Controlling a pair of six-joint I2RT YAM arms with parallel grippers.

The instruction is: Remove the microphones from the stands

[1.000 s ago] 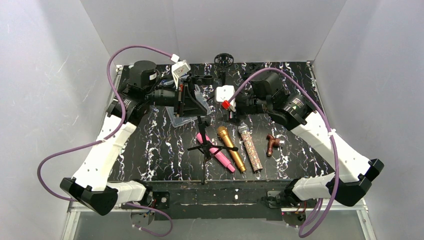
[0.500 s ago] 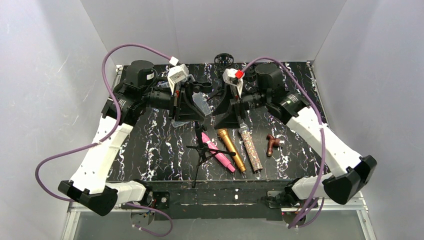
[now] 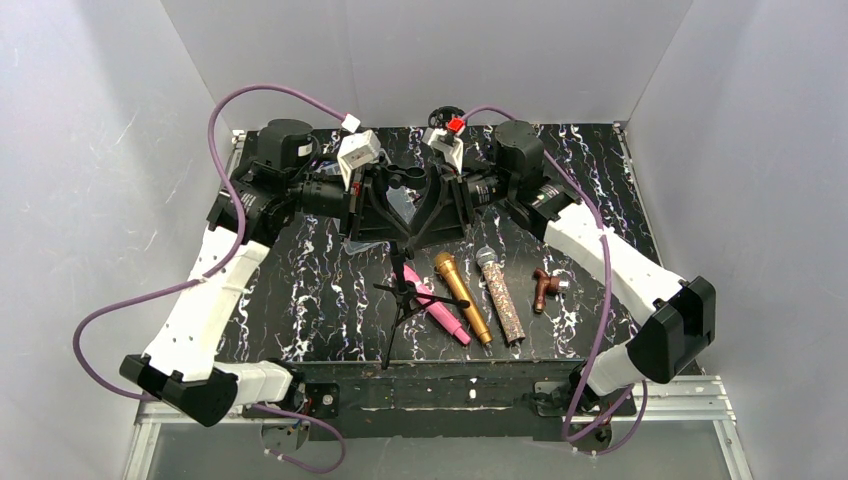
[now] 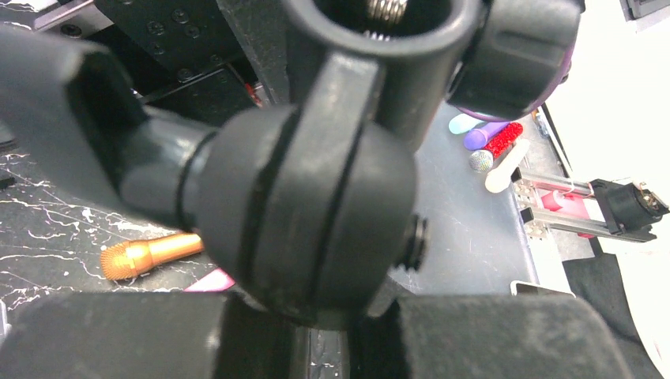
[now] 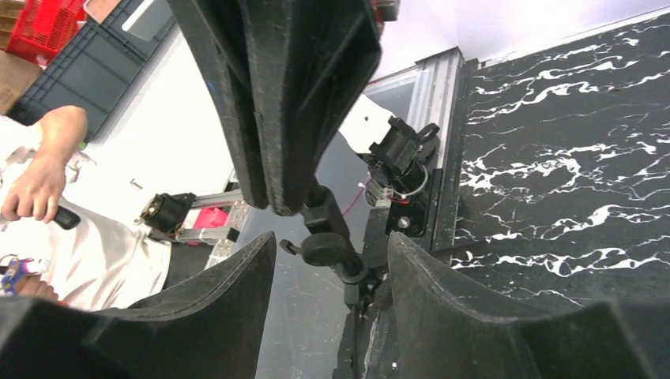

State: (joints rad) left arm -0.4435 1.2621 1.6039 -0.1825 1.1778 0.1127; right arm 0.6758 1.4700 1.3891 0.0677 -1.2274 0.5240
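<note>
Microphone stand (image 3: 403,268) is pinched at its upper joint (image 4: 308,181) by the left gripper (image 3: 385,212), whose jaws are pressed together on it; the left wrist view shows the black swivel head seated between the two pads (image 4: 118,339). The right gripper (image 5: 328,316) faces it from the opposite side with its fingers (image 5: 474,316) spread. A black knob (image 5: 326,249) on the stand sits in the gap between them, and no contact with it is visible. In the top view the stand leans, its tripod legs (image 3: 388,345) splayed over the near middle of the table (image 3: 300,290); whether they rest on the surface cannot be told. Three microphones lie side by side on the table just right of the legs: pink microphone (image 3: 440,310), gold microphone (image 3: 462,297), glitter microphone (image 3: 502,300). A small brown piece (image 3: 545,288) lies further right.
</note>
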